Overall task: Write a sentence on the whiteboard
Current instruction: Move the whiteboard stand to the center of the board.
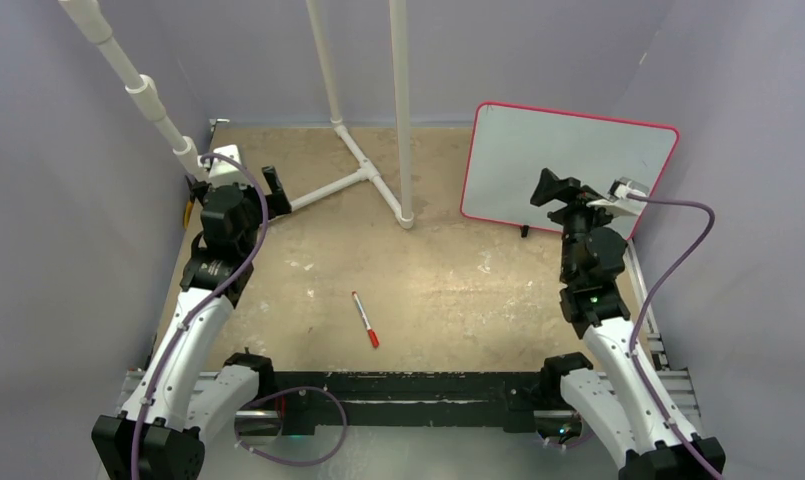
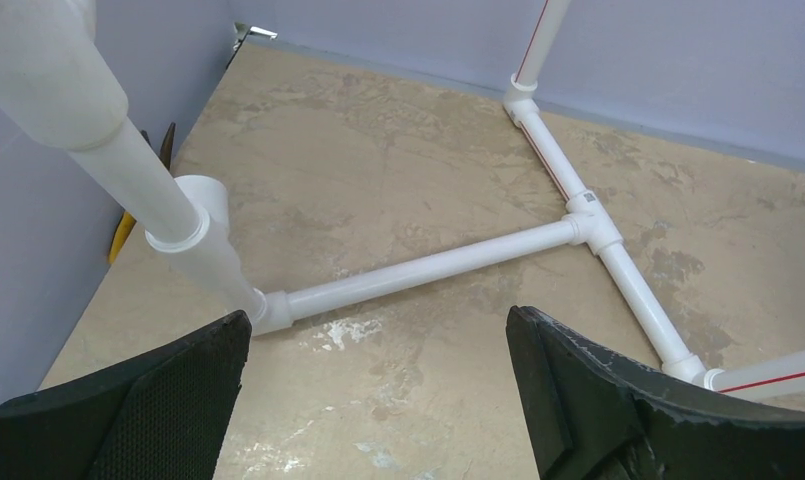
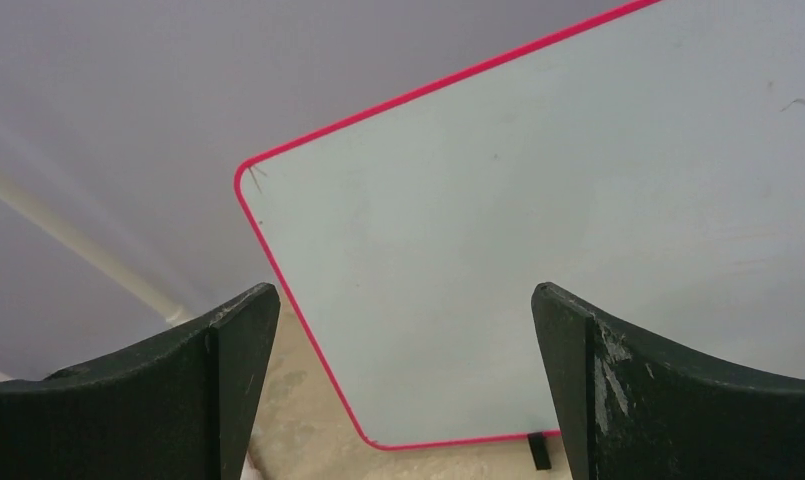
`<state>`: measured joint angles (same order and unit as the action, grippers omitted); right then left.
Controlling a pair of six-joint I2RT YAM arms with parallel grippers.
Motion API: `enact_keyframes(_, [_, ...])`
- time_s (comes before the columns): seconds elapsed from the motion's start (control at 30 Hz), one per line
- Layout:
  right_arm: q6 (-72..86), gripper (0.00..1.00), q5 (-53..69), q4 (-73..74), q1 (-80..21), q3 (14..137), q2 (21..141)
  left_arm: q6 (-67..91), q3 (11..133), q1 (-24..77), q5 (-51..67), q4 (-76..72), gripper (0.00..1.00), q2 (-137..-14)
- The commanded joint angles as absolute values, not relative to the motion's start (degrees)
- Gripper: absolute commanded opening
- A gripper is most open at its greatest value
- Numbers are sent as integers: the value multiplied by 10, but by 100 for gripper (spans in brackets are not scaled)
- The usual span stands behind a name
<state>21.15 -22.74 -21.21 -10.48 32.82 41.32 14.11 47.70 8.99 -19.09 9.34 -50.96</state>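
The whiteboard (image 1: 538,165) stands upright at the back right, white with a thin red-pink frame and small black feet. Its face shows no red lettering; the sentence is not in view. In the right wrist view the whiteboard (image 3: 538,250) fills much of the frame, bare but for faint marks. My right gripper (image 1: 550,190) is open and empty just in front of the board; its jaws stand wide apart (image 3: 406,330). A red-capped marker (image 1: 365,319) lies on the table near the front middle. My left gripper (image 1: 274,182) is open and empty at the back left, jaws wide (image 2: 378,350).
A white PVC pipe frame (image 1: 363,175) lies on the table at the back middle, with upright poles (image 1: 402,110). It also shows in the left wrist view (image 2: 428,268). A slanted pipe (image 1: 138,90) stands beside the left arm. Grey walls enclose the table.
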Motion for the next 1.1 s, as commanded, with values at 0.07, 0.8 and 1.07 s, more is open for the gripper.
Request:
enact_keyframes(0.07, [252,99,-134,-212,-104,305,446,156,500,86,-203,93,99,-511])
enact_keyframes(0.8, [336,75,-134,-237,-91,292,760,158,491,87,-100,89,96,-551])
enact_keyframes(1.07, [341,70,-137,-218,-76,327,814,158,494,87,-98,93,96,-552])
